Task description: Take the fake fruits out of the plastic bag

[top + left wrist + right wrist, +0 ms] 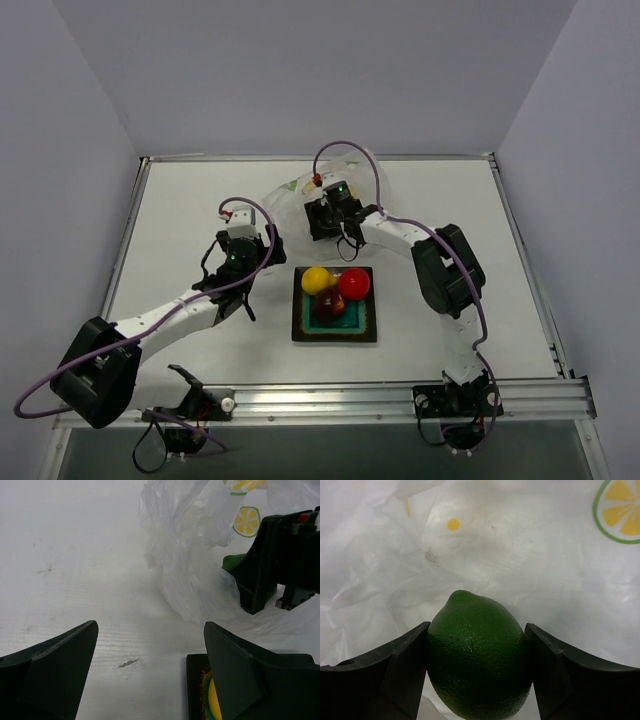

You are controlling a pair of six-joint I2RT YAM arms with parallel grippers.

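The green oval fruit [477,655] sits between the fingers of my right gripper [476,632], which is shut on it, both pads touching its sides. This happens over the crumpled white plastic bag [520,545] with lemon-slice prints, at the back of the table [300,192]. Seen from above, the right gripper [325,222] is over the middle of the bag. On the square teal plate [335,336] lie the yellow fruit [317,279], the bright red fruit [354,284] and the dark red fruit [328,306]. My left gripper [150,625] hangs open over bare table, left of the plate.
The plate's dark corner [194,680] and a sliver of the yellow fruit [214,702] show beside my left gripper's right finger. Grey walls close the table on three sides. A metal rail [330,400] runs along the near edge.
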